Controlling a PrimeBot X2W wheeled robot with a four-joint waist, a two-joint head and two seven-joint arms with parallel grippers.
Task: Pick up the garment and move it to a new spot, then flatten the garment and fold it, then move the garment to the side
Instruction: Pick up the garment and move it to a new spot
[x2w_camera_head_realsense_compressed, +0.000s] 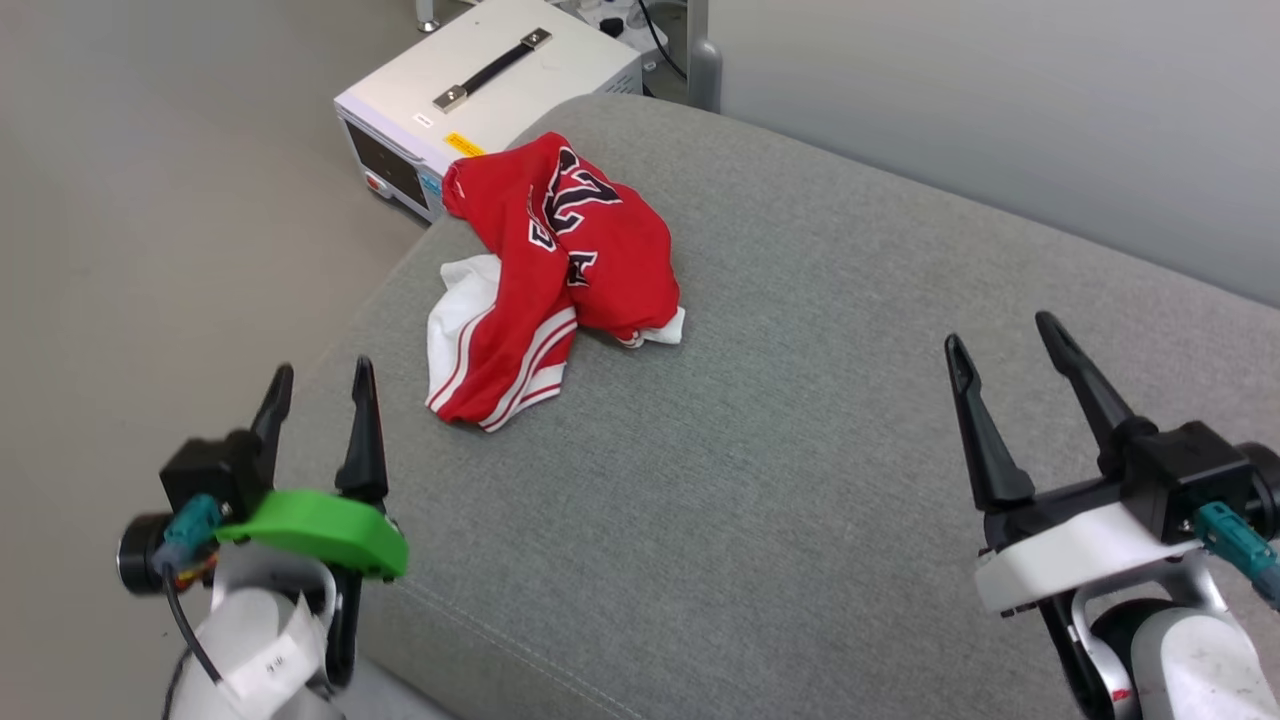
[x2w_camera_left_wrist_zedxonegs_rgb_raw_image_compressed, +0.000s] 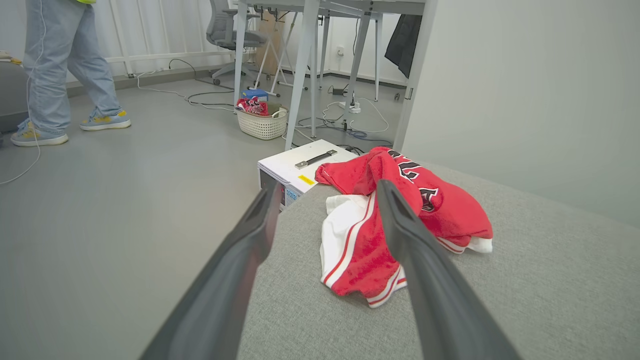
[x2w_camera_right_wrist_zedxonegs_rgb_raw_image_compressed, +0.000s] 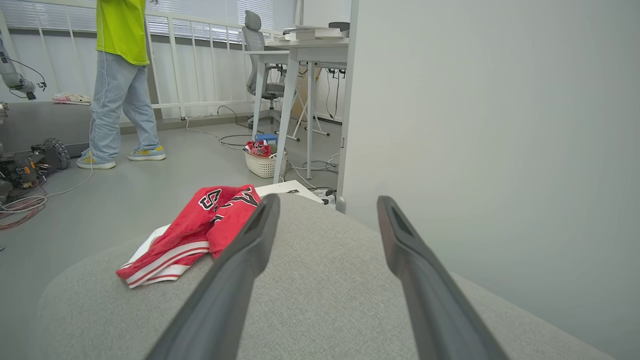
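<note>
The garment (x2w_camera_head_realsense_compressed: 560, 270) is a red jersey with white sleeve cloth, striped trim and black lettering, lying crumpled in a heap near the far left corner of a grey cushioned surface (x2w_camera_head_realsense_compressed: 800, 480). It also lies ahead in the left wrist view (x2w_camera_left_wrist_zedxonegs_rgb_raw_image_compressed: 400, 220) and to the left in the right wrist view (x2w_camera_right_wrist_zedxonegs_rgb_raw_image_compressed: 195, 235). My left gripper (x2w_camera_head_realsense_compressed: 320, 385) hovers open at the surface's left edge, short of the garment, holding nothing. My right gripper (x2w_camera_head_realsense_compressed: 1000, 345) stands open over the right side, far from the garment, also empty.
A white box with a black handle (x2w_camera_head_realsense_compressed: 480, 95) sits on the floor just beyond the garment's corner. A grey partition wall (x2w_camera_head_realsense_compressed: 1000, 110) runs along the far right. A person (x2w_camera_right_wrist_zedxonegs_rgb_raw_image_compressed: 120, 85) stands across the room near a white basket (x2w_camera_left_wrist_zedxonegs_rgb_raw_image_compressed: 262, 122) and desk legs.
</note>
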